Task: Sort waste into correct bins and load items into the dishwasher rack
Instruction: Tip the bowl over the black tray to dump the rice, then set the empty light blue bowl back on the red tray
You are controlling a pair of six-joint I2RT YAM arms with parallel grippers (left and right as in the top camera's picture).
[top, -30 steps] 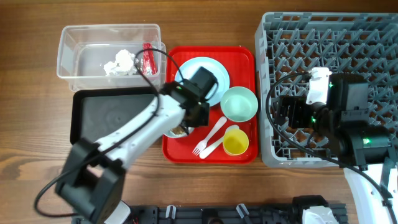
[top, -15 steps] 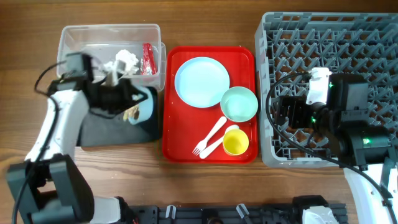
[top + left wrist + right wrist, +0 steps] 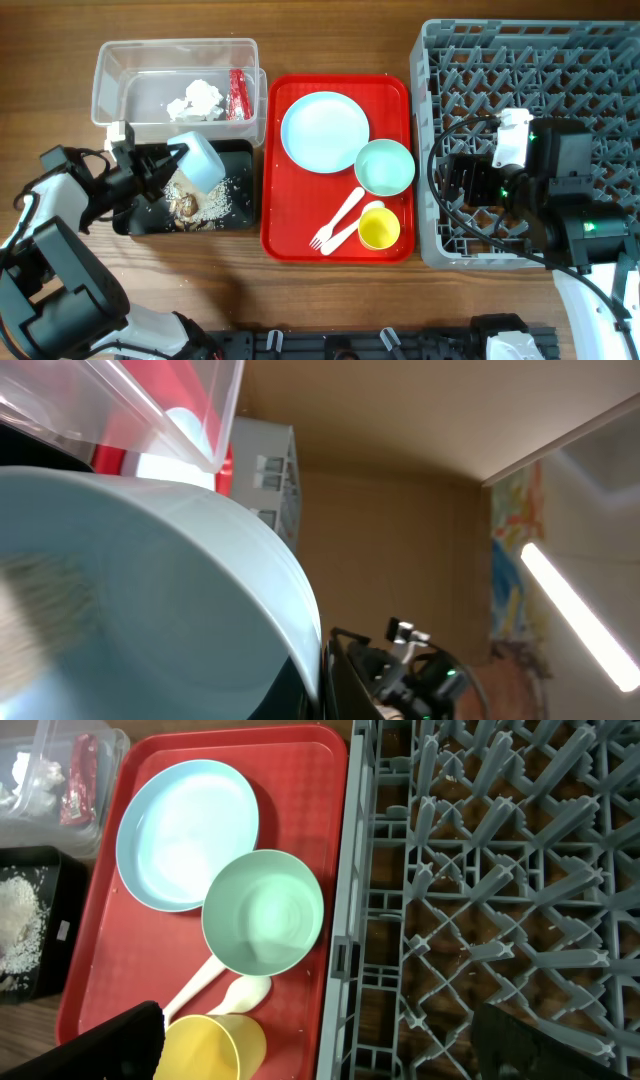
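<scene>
The bench (image 3: pixel 330 300) carried the grey dishwasher rack (image 3: pixel 530 60) at its right. The right fingers (image 3: pixel 100 1050) hung above the rack, spread wide apart and holding nothing. Left of the red tray (image 3: pixel 290 240), the black tray (image 3: pixel 140 225) held rice-like scraps (image 3: pixel 205 205). Over it, the left fingers (image 3: pixel 158 172) were clamped on 1 pale blue bowl (image 3: pixel 203 160), tipped on its side.

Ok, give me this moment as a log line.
left end effector: shut on pale blue bowl, tipped over black tray | food scraps: in black tray | right end effector: open, over rack
</scene>
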